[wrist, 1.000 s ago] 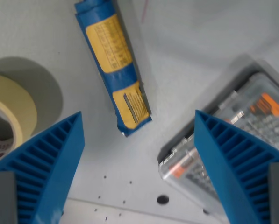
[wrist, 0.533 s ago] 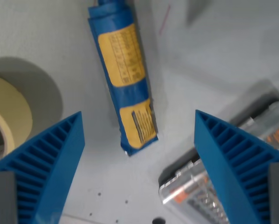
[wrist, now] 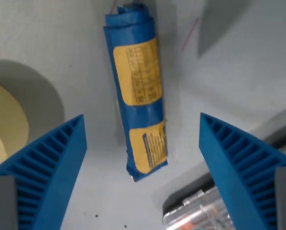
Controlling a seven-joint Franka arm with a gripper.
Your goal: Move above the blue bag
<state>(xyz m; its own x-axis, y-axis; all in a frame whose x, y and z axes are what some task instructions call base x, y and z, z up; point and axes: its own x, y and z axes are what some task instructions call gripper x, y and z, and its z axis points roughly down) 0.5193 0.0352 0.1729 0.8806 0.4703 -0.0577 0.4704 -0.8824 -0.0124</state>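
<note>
Rolled blue foil bag with yellow labels (wrist: 137, 91): likely light, soft, slippery; grasp mid-length. Blue ribbed gripper (wrist: 143, 163) spread apart, empty.

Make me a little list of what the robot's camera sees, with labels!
bag: blue bag with yellow labels, lying flat on the grey table, lengthwise up the wrist view
gripper: gripper open, blue fingers either side of the bag's near end, not touching it
tape: roll of cream tape at the wrist view's left edge
box: clear plastic box with orange bits, bottom right, partly cut off
</note>
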